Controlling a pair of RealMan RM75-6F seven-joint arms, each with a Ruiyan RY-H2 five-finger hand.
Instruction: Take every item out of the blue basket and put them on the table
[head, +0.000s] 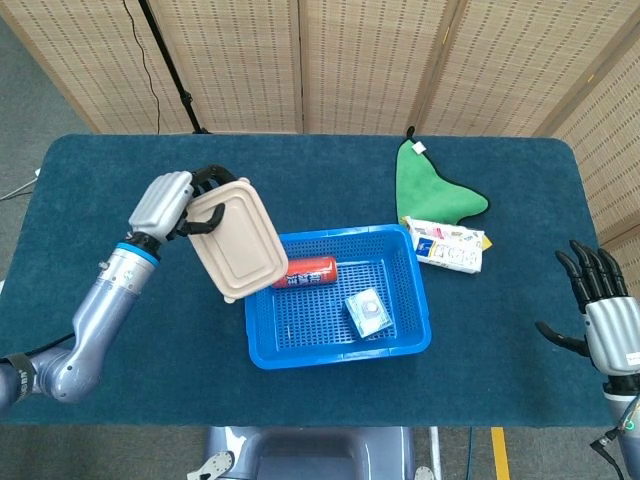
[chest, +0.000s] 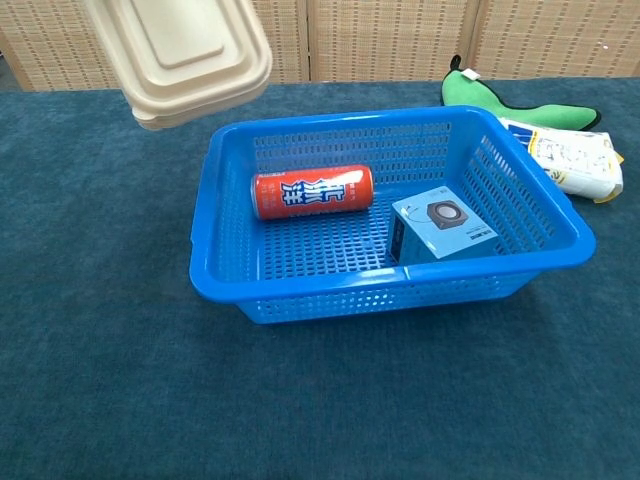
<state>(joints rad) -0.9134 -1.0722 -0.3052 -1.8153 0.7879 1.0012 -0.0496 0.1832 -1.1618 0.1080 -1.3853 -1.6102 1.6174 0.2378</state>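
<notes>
currently the left hand (head: 168, 203) grips the beige container (head: 237, 240), held tilted left of the blue basket (head: 415, 290); it should be lowered level onto bare table (head: 120, 190) before release. right hand (head: 600, 318) hangs spread, empty.

beige rectangular lunch box (head: 237, 238): matt, smooth, fibre-like
blue perforated plastic basket (chest: 230, 292): glossy
red drink can (chest: 311, 192): shiny metal
surface (chest: 100, 350): dark teal, matt, carpet-like cloth
green cloth (head: 432, 190): soft

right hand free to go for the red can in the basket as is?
Probably yes. The right hand is open and holds nothing, and the red can lies uncovered in the blue basket, though it sits on the far side, past the blue box.
</notes>
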